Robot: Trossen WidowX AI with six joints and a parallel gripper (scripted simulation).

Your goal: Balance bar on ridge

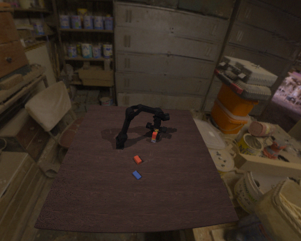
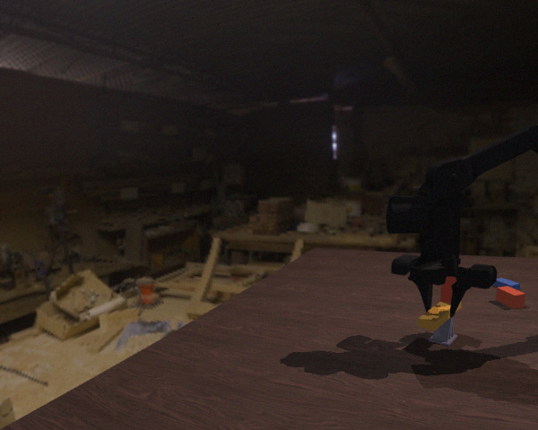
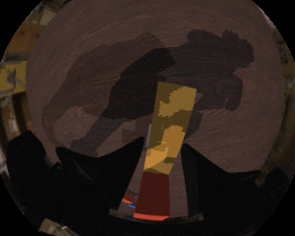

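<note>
Right, nearest the exterior camera is bare dark table (image 2: 269, 351), covered by the arm's shadow. Just beyond it is the action. The yellow bar (image 2: 435, 315), with a red block standing up at its far end, sits on top of the small grey ridge (image 2: 443, 334), and neither end looks to be touching the wood. Whether it is truly level is hard to call from here, because the bar runs away from the lens and the far end appears higher up.

The gripper (image 2: 440, 309) points straight down over the bar with its jaws parted. They look a little wider than the bar, so I read it as released rather than clamped. In the wrist view the dark fingers flank the bar near the red block, and a sliver of gap shows on each side.

To finish this well, I'd open evenly so neither finger nudges the bar sideways off its pivot. Then lift straight up — no twist, no drag — until the tips are above the bar's top face. One brush on either end would probably tip it onto the table.

Further back, a red block (image 2: 510, 296) and a blue block (image 2: 507, 282) lie well apart from all this and play no part in it.
</note>
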